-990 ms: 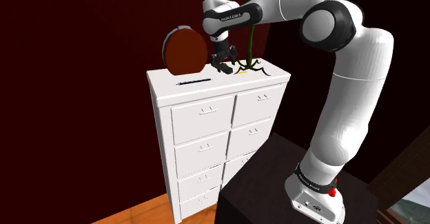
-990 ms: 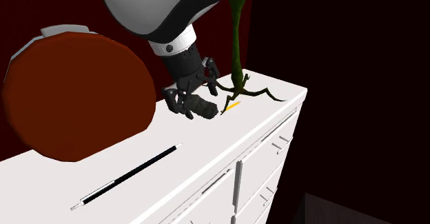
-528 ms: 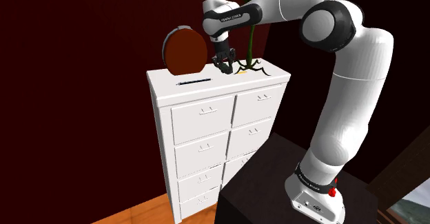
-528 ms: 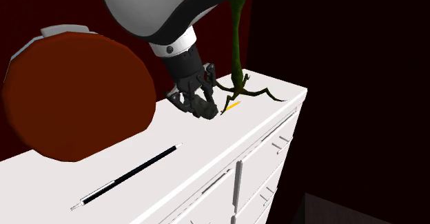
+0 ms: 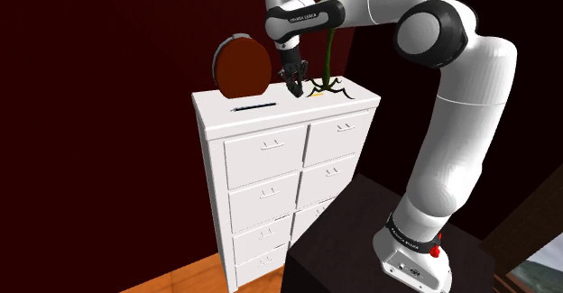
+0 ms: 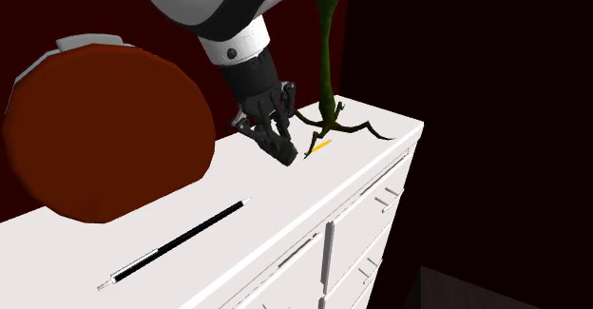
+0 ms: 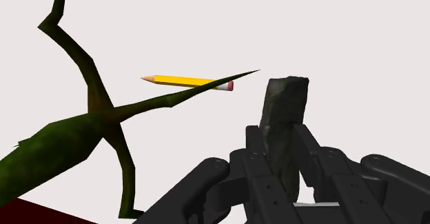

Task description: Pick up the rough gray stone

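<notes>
Two fingers of the hand [image 7: 279, 138] clamp the dark stone [image 7: 286, 98] in the wrist view; the second exterior view adds a red disc [image 6: 105, 136] nearby.

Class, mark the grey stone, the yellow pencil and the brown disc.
grey stone [image 7: 286, 109], wrist view, upper half
yellow pencil [image 7: 180, 81], wrist view, middle of shaft
brown disc [image 6: 105, 136], second exterior view, centre of face
</notes>
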You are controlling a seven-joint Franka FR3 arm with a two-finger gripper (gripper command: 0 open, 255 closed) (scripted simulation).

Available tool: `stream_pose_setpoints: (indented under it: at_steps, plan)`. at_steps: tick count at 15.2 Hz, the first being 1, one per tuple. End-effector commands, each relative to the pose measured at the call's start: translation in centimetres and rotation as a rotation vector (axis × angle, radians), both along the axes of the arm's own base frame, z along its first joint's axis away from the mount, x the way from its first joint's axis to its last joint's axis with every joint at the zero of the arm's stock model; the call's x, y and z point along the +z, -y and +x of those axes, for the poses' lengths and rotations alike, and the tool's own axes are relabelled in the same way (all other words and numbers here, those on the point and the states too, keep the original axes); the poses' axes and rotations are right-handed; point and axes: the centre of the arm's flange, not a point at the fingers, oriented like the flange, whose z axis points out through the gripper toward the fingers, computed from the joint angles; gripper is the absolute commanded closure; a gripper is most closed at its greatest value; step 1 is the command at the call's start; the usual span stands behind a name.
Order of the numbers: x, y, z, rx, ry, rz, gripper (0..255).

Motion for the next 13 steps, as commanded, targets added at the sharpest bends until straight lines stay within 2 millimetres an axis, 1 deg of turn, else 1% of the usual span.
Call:
stream_pose_setpoints:
  at_steps: [1,11,13]
  plan:
    - [0.8,0.2,0.0,-0.002,-0.006,0.000,255]
    - [6.0,0.2,0.0,-0.002,-0.006,0.000,255]
    - [6.1,0.2,0.0,-0.002,-0.006,0.000,255]
